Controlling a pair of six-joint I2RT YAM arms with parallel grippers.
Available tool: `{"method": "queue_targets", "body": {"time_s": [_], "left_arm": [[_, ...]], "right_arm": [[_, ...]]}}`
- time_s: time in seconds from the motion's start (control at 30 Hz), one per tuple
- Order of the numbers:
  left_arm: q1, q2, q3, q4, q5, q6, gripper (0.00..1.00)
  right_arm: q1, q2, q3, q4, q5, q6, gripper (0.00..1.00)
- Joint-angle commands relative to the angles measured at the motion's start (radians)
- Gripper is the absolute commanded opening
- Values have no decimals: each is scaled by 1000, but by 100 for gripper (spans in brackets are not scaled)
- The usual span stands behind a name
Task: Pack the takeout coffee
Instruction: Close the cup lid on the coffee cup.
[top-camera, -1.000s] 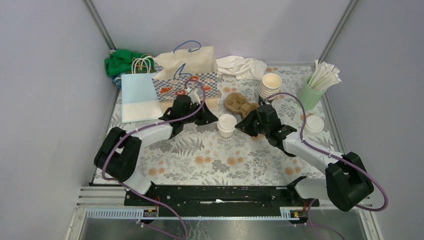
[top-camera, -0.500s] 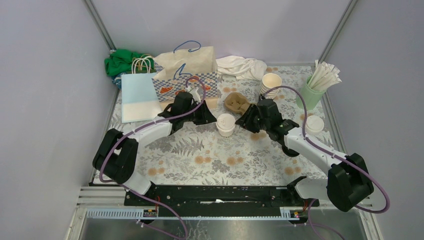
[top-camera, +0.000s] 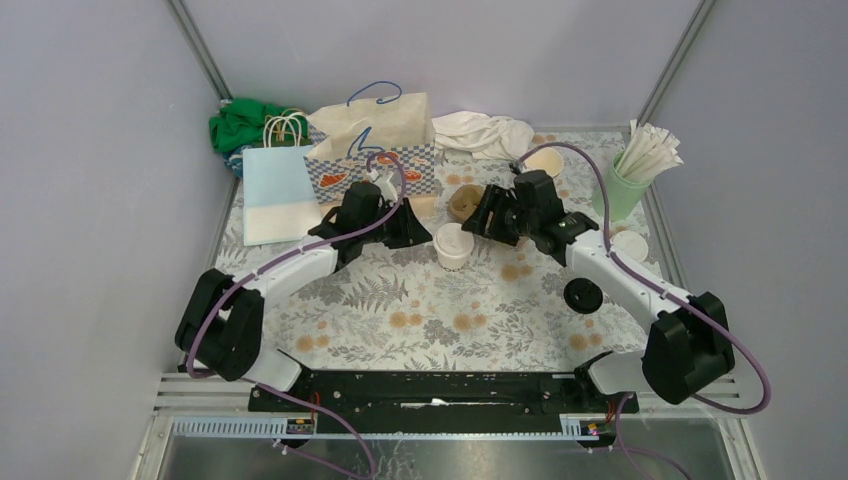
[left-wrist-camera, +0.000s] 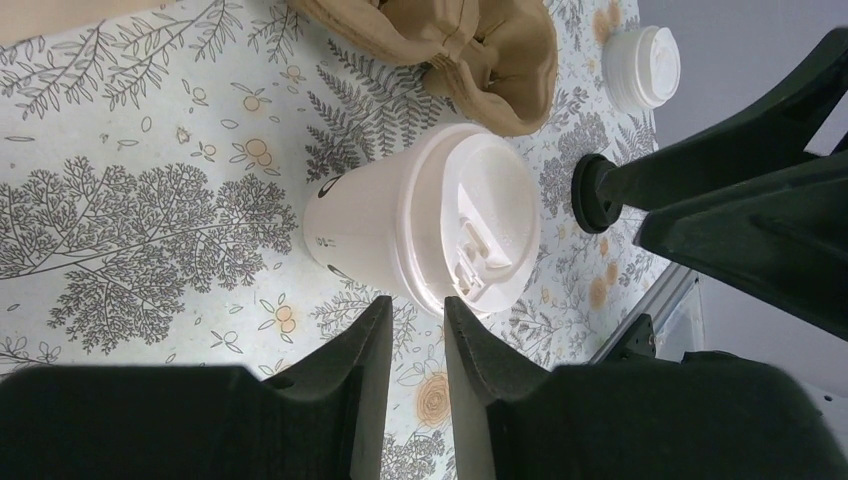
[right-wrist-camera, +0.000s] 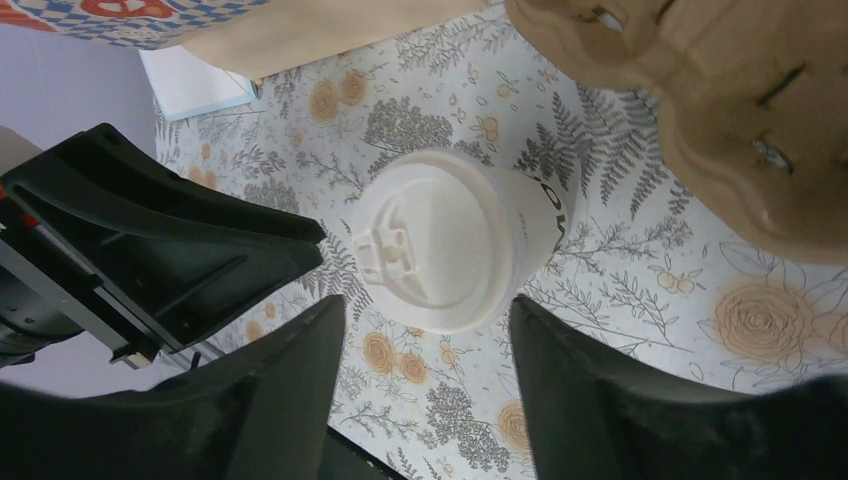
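One takeout coffee cup (top-camera: 452, 246), cream with dark lettering and a white lid, stands upright mid-table. It also shows in the left wrist view as the cup (left-wrist-camera: 400, 230) and in the right wrist view as the cup (right-wrist-camera: 440, 240). My left gripper (top-camera: 420, 233) sits just left of it, jaws a narrow gap apart (left-wrist-camera: 410, 305) with nothing between them. My right gripper (top-camera: 483, 222) is just right of the cup, open wide (right-wrist-camera: 428, 305) and not touching it. A stack of white lids stands at the right. A stack of open cups (top-camera: 548, 160) is half hidden behind the right arm.
A brown pulp cup carrier (top-camera: 466, 201) lies just behind the cup. A checkered paper bag (top-camera: 375, 150) and a pale blue bag (top-camera: 280, 190) stand at the back left. A green tumbler of straws (top-camera: 620, 190) is at the back right, with cloths (top-camera: 490, 130) along the rear.
My right gripper has opened wide and its arm has swung toward the far side, away from the cup's front. My left gripper has opened a little. The cup has barely moved.
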Motion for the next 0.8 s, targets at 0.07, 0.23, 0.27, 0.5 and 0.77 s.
{"method": "queue_targets", "body": {"time_s": [0.07, 0.23, 0.27, 0.5, 0.77], "left_arm": [[7, -35, 6, 96, -29, -6, 29], [26, 10, 27, 135, -7, -22, 25], [26, 16, 30, 147, -5, -25, 25], [28, 34, 12, 189, -41, -61, 23], [29, 21, -41, 245, -55, -85, 22]], "right_arm": [[30, 49, 168, -160, 8, -171, 83], [146, 150, 353, -356, 181, -271, 97], [168, 170, 382, -384, 227, -283, 99], [235, 268, 511, -483, 384, -305, 90], [288, 353, 605, -547, 435, -316, 100]]}}
